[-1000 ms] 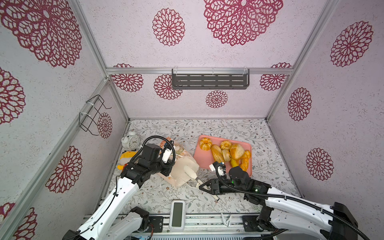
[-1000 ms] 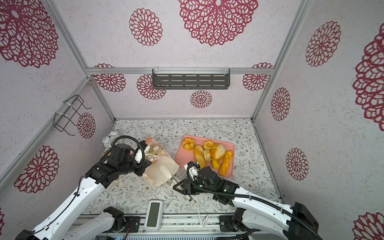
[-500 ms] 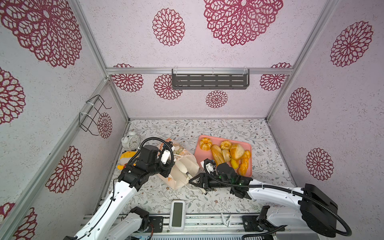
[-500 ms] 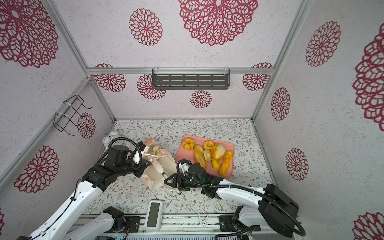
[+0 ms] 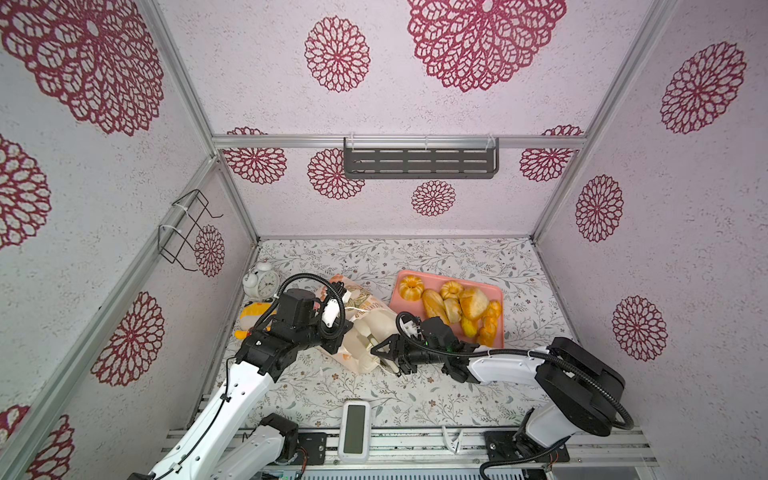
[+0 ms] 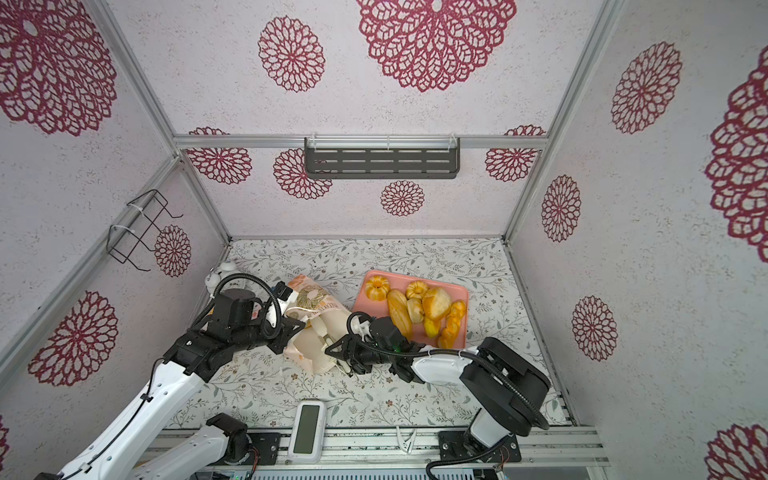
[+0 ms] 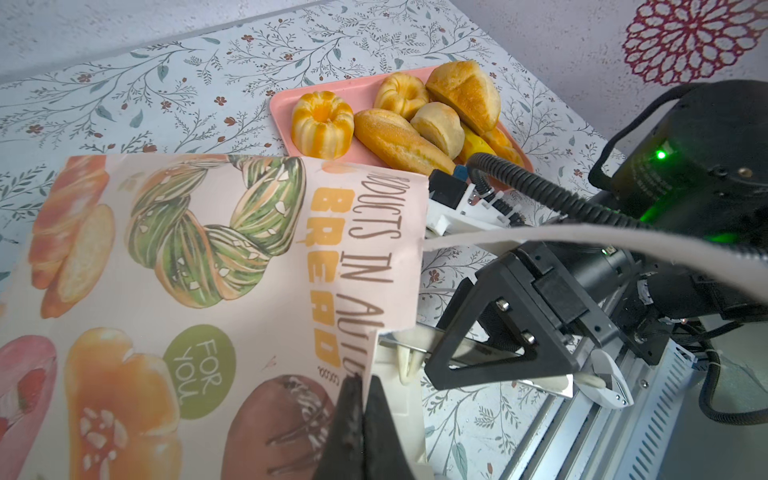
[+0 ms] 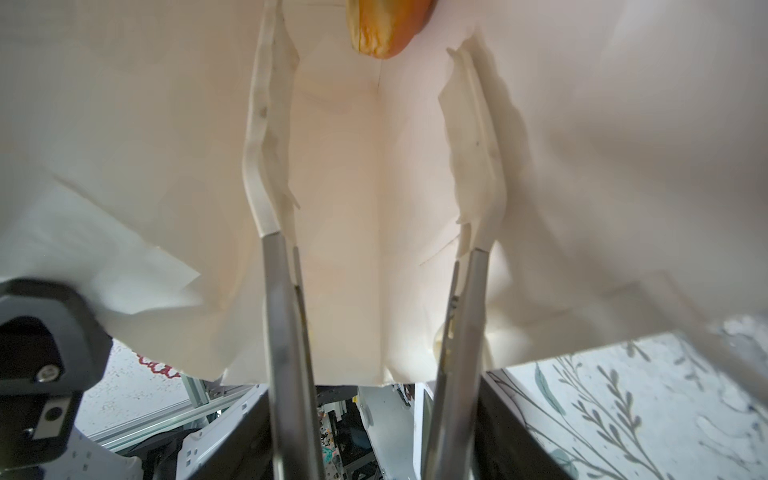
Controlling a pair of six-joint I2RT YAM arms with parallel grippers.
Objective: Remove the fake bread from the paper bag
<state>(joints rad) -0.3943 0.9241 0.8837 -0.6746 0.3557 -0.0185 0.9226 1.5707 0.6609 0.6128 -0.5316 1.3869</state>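
We find the paper bag (image 5: 362, 300) just beside the pink tray (image 5: 432, 277), left gripper (image 7: 359, 399) clamped on its rim, right gripper's tongs spread apart inside, one roll (image 8: 380, 29) within, fake bread (image 5: 455, 305) heaped on the tray

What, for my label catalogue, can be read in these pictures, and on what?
"BREAD": orange capitals on the paper bag.
"ODUCTS IN AUTU": brown, beside it, cut off both ends.
"FOR YOU": in its green circle.
Tiny print by BREAD: unreadable.
Dial of the alarm clock: too small to read.
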